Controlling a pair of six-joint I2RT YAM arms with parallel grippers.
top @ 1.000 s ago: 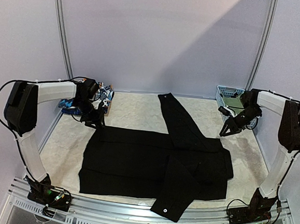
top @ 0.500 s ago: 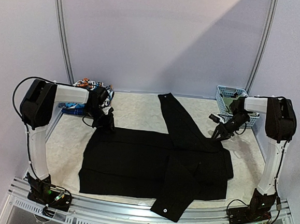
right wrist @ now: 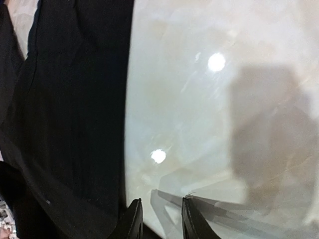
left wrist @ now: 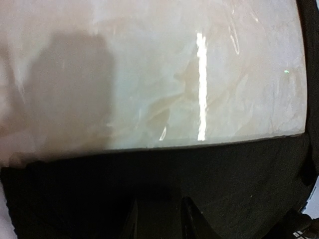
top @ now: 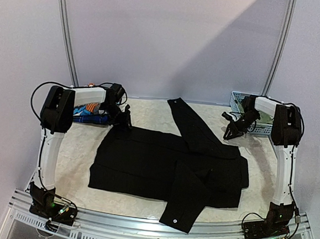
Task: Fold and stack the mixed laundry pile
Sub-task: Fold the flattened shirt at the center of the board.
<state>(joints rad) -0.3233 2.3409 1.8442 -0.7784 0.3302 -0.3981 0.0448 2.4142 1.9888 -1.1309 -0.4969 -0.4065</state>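
Note:
A long-sleeved black garment lies spread across the pale table, one sleeve reaching to the back and one to the front edge. My left gripper [top: 126, 119] is at its back-left corner. In the left wrist view its fingers stand apart low over the black cloth [left wrist: 224, 179], which also shows in the gap of the gripper [left wrist: 162, 219]. My right gripper [top: 227, 135] hovers open just right of the back sleeve. In the right wrist view, bare table shows between the jaws of that gripper [right wrist: 159, 214], beside the garment's edge [right wrist: 75, 99]. The remaining laundry pile [top: 87, 111] peeks out behind the left arm.
A light-blue lattice basket [top: 242, 98] stands at the back right corner, just behind the right arm. White walls with metal rails enclose the back and sides. Both arm bases sit on the aluminium rail [top: 140, 231] at the front.
Both arms have swung inward and toward the back. The garment's left part has slid backward with the left gripper, its front-left corner drawing away from the front edge. Both jaws have narrowed slightly.

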